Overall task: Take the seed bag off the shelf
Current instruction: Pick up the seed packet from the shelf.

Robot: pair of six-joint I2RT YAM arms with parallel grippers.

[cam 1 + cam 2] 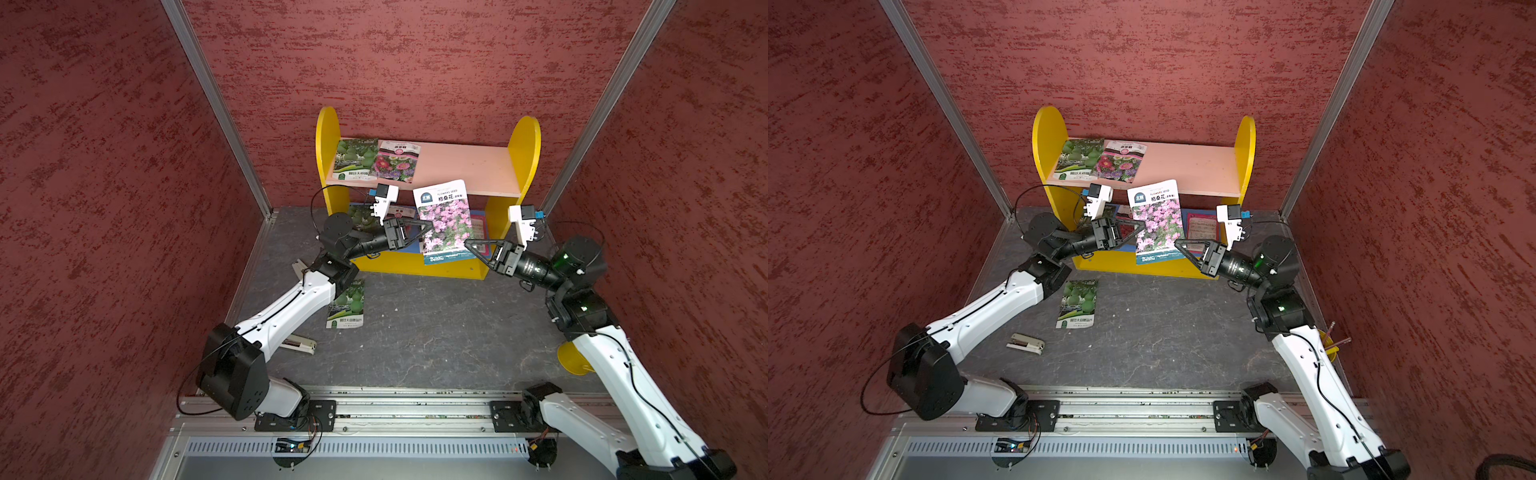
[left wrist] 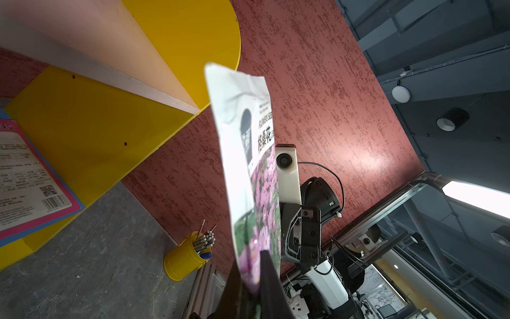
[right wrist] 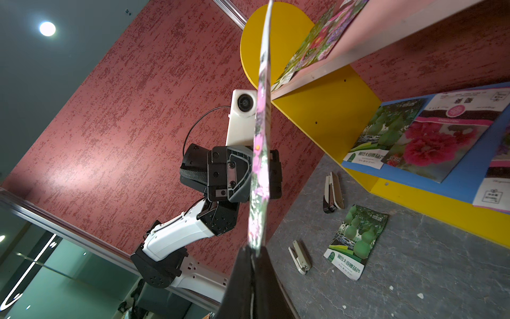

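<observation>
1. Now, your left gripper (image 2: 252, 284) has its jaws pressed onto the seed bag (image 1: 446, 220) — in both top views they pinch its left edge about halfway up.
2. Your right gripper (image 3: 252, 270) nips the same bag near its lower right corner, with the jaws tight on the foil.
3. Between your two grippers the seed bag stands upright in the air, a little tilted. Its pink-flower face is turned to the top camera, and the right wrist view shows it nearly edge-on, the left one at a slant.
4. You have it in front of the shelf (image 1: 326, 141), lying on neither board. In both top views its top edge overlaps the front of the pink board (image 1: 469, 166) and its lower part covers the blue board (image 3: 469, 179).
5. At the left end of the pink board lie a gourd bag (image 1: 355, 160) and a flower bag (image 1: 397, 162), side by side and touching.
6. Look at the blue board and you see more bags lying flat; I cannot tell how many.
7. On the table (image 1: 436, 332) a loose gourd bag (image 1: 347, 305) lies beside your left arm, with a stapler (image 1: 1025, 344) near it — a yellow cup (image 2: 183, 259) of sticks stands by the right wall.
</observation>
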